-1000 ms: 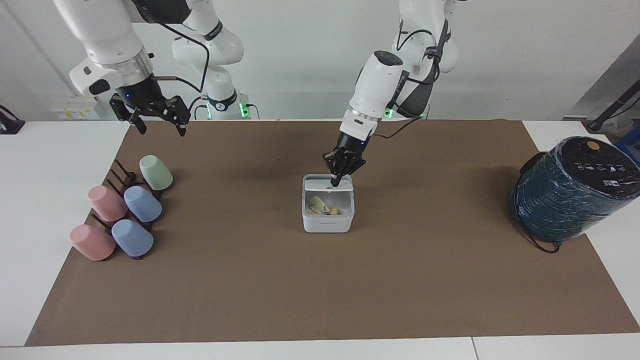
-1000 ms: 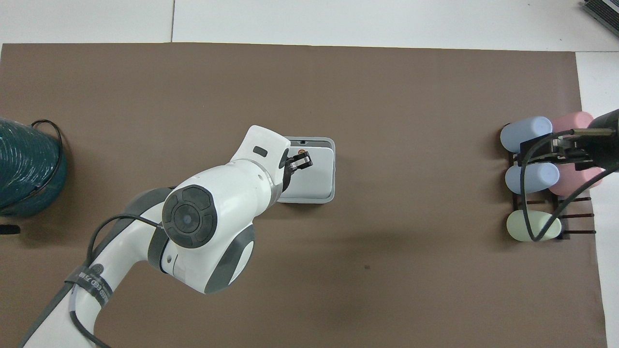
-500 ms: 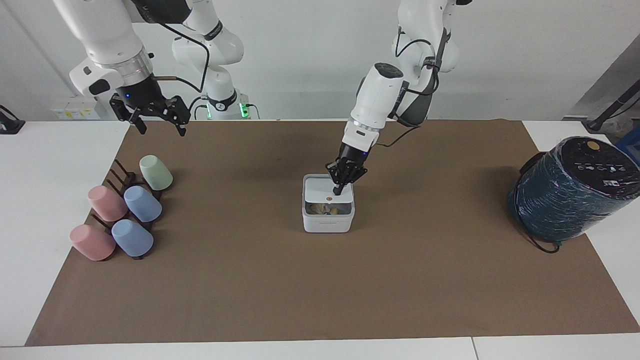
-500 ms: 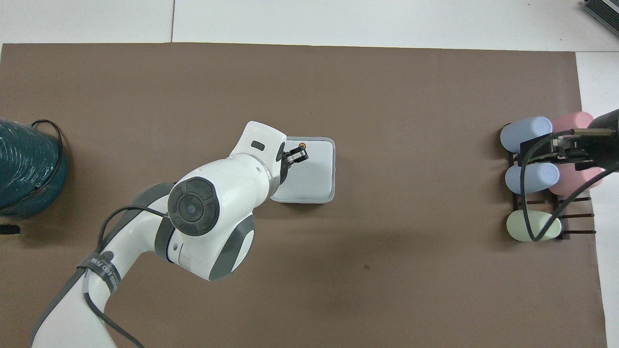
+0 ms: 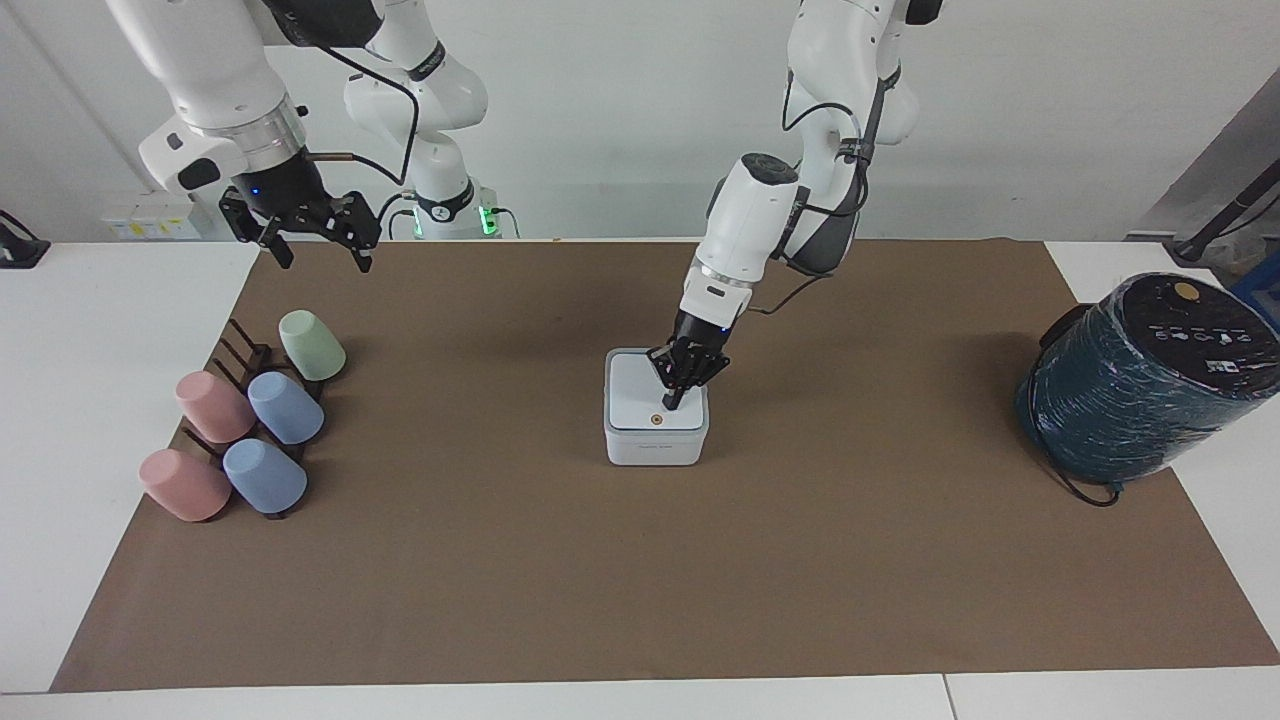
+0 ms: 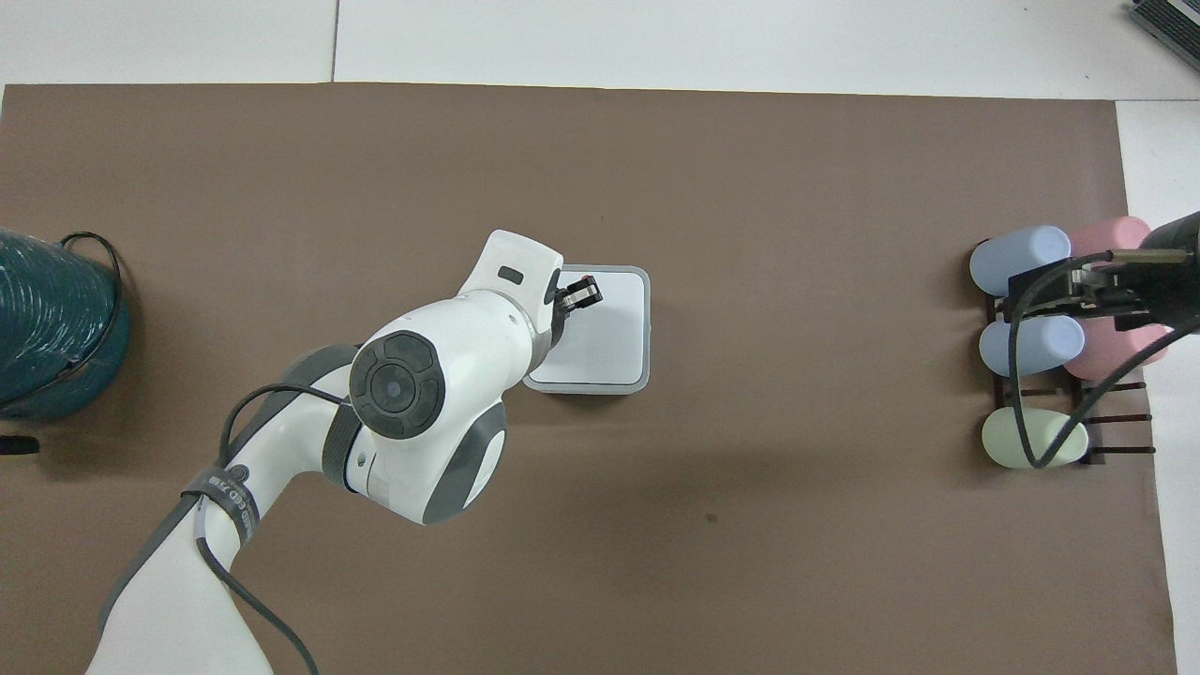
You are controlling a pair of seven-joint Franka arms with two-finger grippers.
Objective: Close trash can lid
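The small white trash can [image 5: 655,448] stands at the middle of the brown mat. Its lid [image 5: 636,388] lies flat on top of it, with the orange dot [image 5: 657,418] showing at the edge farthest from the robots. My left gripper [image 5: 672,400] is shut and its tips press down on the lid just beside the dot. In the overhead view the left gripper [image 6: 584,293] covers the dot on the lid [image 6: 609,328]. My right gripper [image 5: 315,245] is open and empty, and waits in the air over the mat's edge by the cup rack.
A dark rack [image 5: 240,352] with several pink, blue and green cups [image 5: 285,407] lies at the right arm's end of the table. A large dark teal wrapped cylinder [image 5: 1150,375] with a black cable stands at the left arm's end.
The lid has swung from partly open down flat onto the can, hiding the scraps inside. My left gripper followed it down, away from the robots. The right arm has not moved.
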